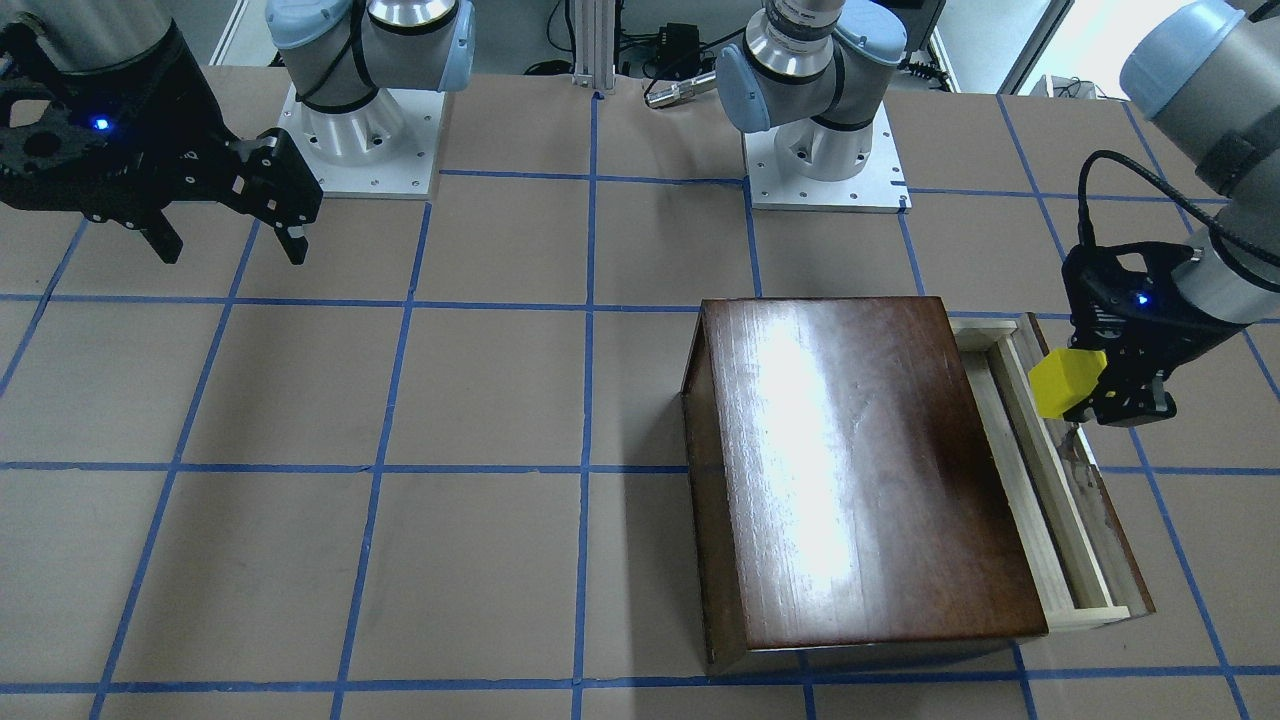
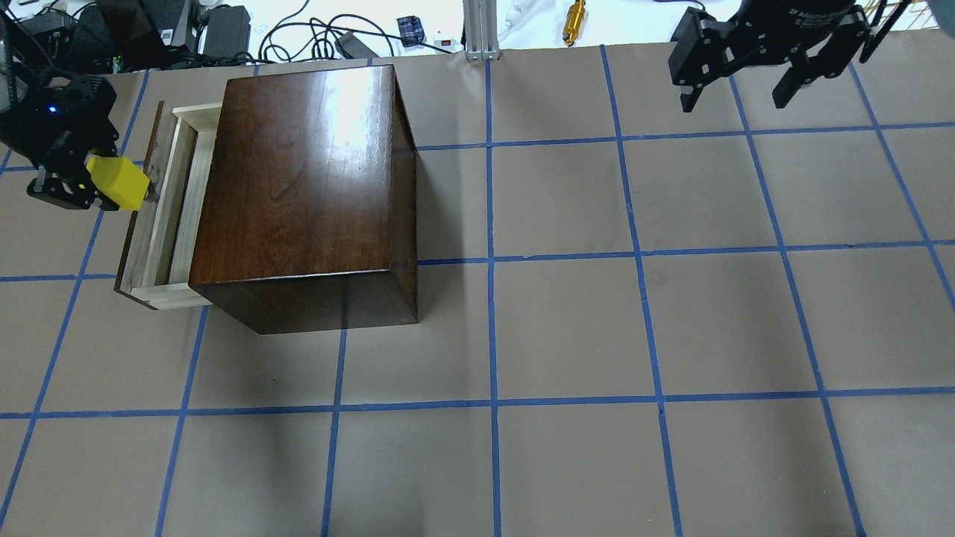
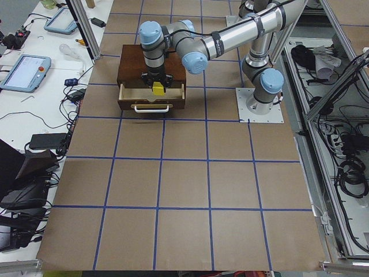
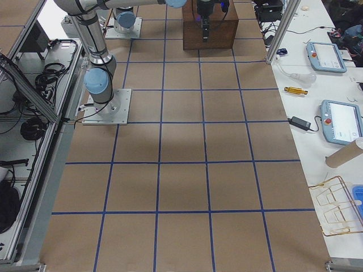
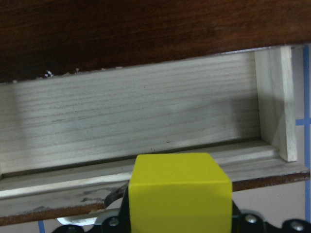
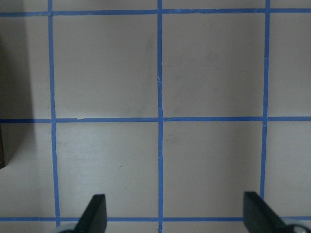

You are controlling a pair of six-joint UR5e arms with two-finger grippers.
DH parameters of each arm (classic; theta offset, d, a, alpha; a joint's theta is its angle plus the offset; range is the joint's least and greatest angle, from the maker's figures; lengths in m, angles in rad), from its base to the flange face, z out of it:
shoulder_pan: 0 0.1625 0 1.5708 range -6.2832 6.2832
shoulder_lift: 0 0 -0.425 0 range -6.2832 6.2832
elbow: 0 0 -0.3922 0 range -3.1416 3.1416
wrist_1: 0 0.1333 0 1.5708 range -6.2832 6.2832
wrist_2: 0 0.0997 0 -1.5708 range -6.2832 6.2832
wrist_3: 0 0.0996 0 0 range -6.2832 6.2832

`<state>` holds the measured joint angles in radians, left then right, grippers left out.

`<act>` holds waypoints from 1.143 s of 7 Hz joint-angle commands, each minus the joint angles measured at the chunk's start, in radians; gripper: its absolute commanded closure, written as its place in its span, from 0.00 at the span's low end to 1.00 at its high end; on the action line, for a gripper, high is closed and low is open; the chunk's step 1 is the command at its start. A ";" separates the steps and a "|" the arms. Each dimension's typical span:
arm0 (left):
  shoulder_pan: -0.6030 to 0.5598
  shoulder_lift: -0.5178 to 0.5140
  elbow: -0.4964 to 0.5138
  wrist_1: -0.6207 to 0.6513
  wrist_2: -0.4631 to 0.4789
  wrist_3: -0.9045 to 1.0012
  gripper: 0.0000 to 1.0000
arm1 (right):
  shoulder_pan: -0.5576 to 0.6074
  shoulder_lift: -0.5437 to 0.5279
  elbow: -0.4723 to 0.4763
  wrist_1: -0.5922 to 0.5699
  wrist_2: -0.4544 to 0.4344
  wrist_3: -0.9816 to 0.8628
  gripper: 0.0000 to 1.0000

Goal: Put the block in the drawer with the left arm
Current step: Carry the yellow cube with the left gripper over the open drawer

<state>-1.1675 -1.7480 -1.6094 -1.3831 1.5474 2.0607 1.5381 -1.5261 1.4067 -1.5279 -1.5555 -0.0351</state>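
Observation:
My left gripper [image 1: 1085, 385] is shut on the yellow block [image 1: 1066, 381] and holds it in the air just outside the open drawer's [image 1: 1040, 460] dark front, above its edge. In the overhead view the block [image 2: 118, 182] sits beside the drawer [image 2: 166, 216], held by the left gripper [image 2: 93, 186]. The left wrist view shows the block [image 5: 179, 190] in front of the drawer's pale wood inside [image 5: 131, 121]. My right gripper [image 2: 739, 86] is open and empty, high over the far right of the table; its fingers [image 6: 95, 213] show over bare paper.
The glossy dark-brown cabinet [image 2: 306, 179] stands right beside the drawer. Both arm bases [image 1: 360, 130] are bolted at the table's robot side. Cables and tools [image 2: 574, 19] lie beyond the far edge. Blue tape lines grid the brown table cover [image 2: 567, 335].

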 commanded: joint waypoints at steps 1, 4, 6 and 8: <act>-0.005 -0.005 -0.007 0.007 -0.032 -0.098 1.00 | 0.000 0.001 0.000 0.000 0.000 0.000 0.00; -0.006 -0.060 -0.004 0.039 -0.052 -0.158 1.00 | -0.001 0.001 0.000 0.000 -0.002 0.000 0.00; -0.006 -0.065 -0.004 0.042 -0.053 -0.162 1.00 | 0.000 0.001 0.000 0.000 0.000 0.000 0.00; -0.020 -0.074 -0.006 0.044 -0.052 -0.165 1.00 | -0.001 0.001 0.000 0.000 0.000 0.000 0.00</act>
<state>-1.1776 -1.8171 -1.6147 -1.3403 1.4946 1.9004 1.5383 -1.5255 1.4067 -1.5278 -1.5563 -0.0353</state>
